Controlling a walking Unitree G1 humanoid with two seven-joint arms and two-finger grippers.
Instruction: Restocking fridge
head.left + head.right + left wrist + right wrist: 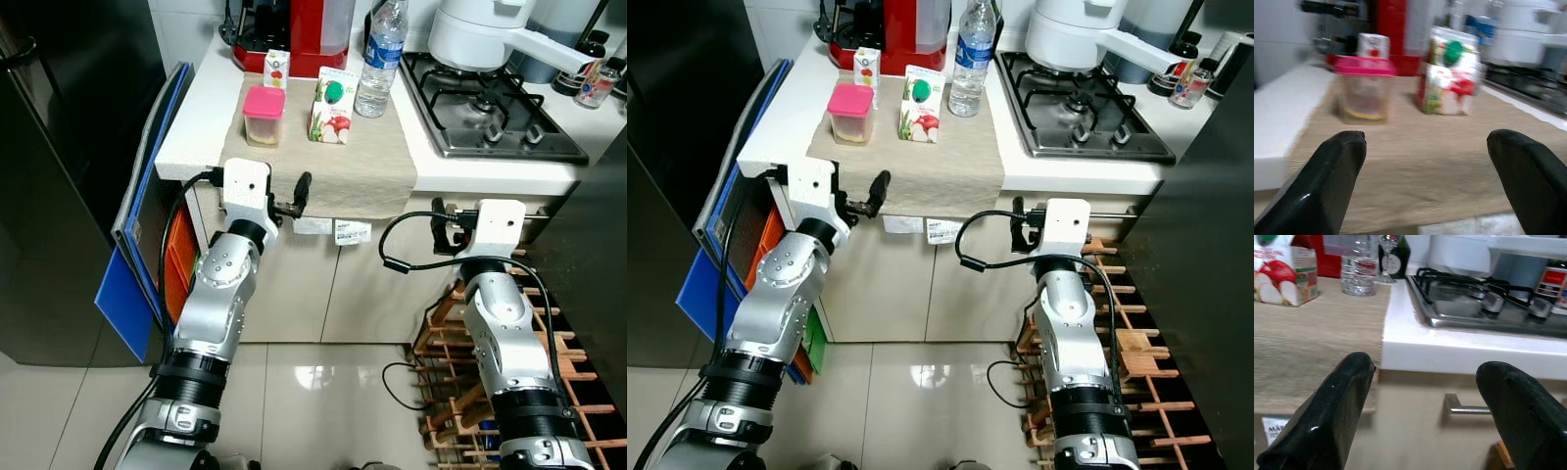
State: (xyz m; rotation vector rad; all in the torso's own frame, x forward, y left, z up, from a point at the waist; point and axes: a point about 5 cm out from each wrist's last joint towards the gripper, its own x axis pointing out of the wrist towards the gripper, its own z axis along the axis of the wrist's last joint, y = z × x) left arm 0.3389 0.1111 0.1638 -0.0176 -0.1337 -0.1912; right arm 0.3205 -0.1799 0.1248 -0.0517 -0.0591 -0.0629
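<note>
With both fingers spread and empty, the left end effector (299, 192) could snag the cloth (333, 147) and topple the juice carton (331, 106) at its 12 o'clock on the surface (191, 117), while the open right end effector (1425, 396) views the hob (1484, 303) closely.

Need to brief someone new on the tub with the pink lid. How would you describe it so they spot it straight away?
Start at the white counter left of the gas hob, where a beige cloth hangs over the front edge. On the cloth's left side stands the pink-lidded tub, in front of a small juice carton and left of a larger carton. It is the one clear container with a flat pink lid; its neighbours are cartons and a water bottle.
</note>
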